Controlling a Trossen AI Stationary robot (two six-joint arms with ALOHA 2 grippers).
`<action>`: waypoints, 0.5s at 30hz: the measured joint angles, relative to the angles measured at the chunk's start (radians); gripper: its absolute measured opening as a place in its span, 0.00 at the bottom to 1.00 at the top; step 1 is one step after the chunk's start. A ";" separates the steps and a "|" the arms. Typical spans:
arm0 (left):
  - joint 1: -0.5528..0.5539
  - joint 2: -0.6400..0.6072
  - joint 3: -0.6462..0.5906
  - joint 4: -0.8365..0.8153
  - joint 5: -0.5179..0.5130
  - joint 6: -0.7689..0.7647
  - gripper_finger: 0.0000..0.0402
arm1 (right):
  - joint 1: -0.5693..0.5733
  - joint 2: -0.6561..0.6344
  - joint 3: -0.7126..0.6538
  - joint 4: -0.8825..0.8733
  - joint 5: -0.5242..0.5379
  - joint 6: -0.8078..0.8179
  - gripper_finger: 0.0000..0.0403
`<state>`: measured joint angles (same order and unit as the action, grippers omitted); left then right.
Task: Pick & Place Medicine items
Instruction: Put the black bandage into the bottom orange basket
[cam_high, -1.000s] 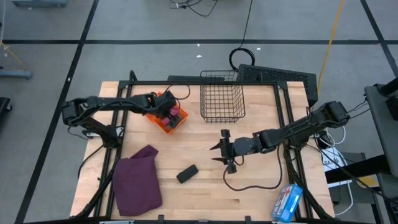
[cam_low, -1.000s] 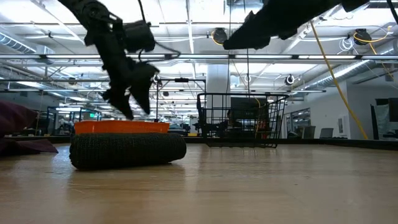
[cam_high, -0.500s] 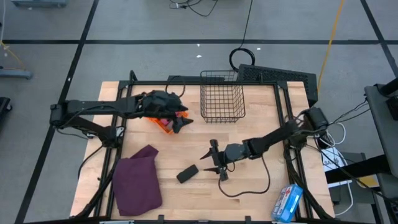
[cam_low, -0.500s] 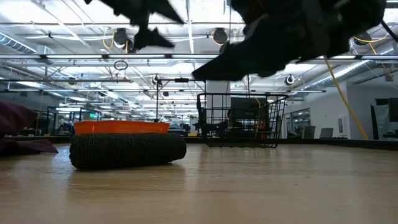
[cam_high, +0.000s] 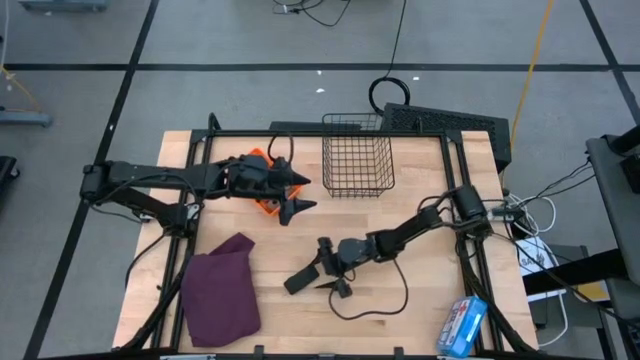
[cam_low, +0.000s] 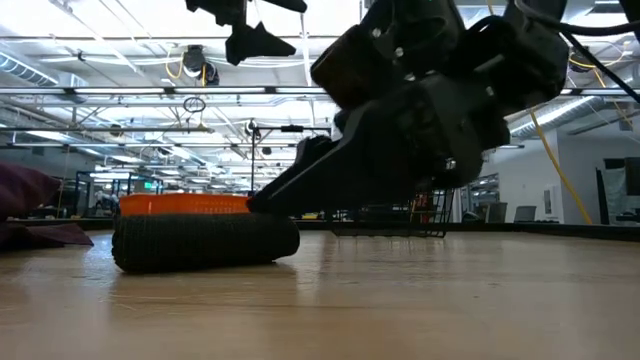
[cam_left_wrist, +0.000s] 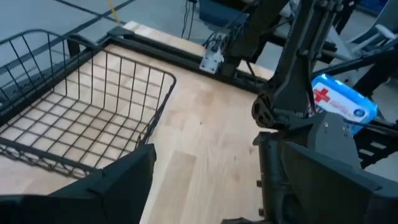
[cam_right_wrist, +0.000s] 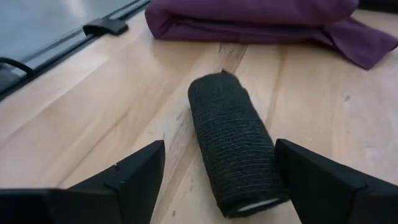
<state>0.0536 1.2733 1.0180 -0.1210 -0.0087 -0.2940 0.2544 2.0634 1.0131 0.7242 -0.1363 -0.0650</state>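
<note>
Black and finely ribbed, a bandage roll (cam_right_wrist: 235, 148) lies on its side on the wooden table (cam_high: 400, 305), and we hold our right gripper (cam_high: 328, 273) low over the boards with its two fingers spread wide, one to each side of the roll's near end and not touching it. In the right wrist view the roll sits between the finger pads (cam_right_wrist: 323, 180) with bare wood showing only on its left. Beyond it lies the maroon cloth (cam_right_wrist: 261, 15), folded in a heap near the table's left front part (cam_high: 220, 290).

Our left gripper (cam_high: 297, 194) hangs above the table just beside the orange tray (cam_high: 262, 198), its fingers parted and holding nothing. Past those fingers the left wrist view shows the wire basket (cam_left_wrist: 68, 106), which stands at the far edge of the table (cam_high: 357, 152). A blue-and-white packet (cam_high: 462, 324) rests at the table's right front corner, well apart from both arms.

We can make out the blue-and-white medicine packet in the left wrist view, but the left arm covers much of the tray from above, and from table height only the tray's orange rim (cam_low: 185, 203) shows behind the roll.
</note>
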 joint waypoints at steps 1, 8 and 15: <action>0.000 0.000 0.000 -0.005 0.000 0.000 0.87 | -0.001 0.005 0.005 -0.006 0.001 -0.001 0.71; 0.000 0.000 0.000 -0.017 0.000 -0.005 0.88 | -0.024 0.017 0.014 -0.045 0.004 0.000 0.65; 0.000 0.000 -0.001 -0.020 0.000 -0.003 0.88 | -0.030 0.017 0.014 -0.077 0.005 -0.007 0.58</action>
<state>0.0536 1.2733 1.0173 -0.1412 -0.0090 -0.2970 0.2245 2.0804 1.0275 0.6470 -0.1310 -0.0718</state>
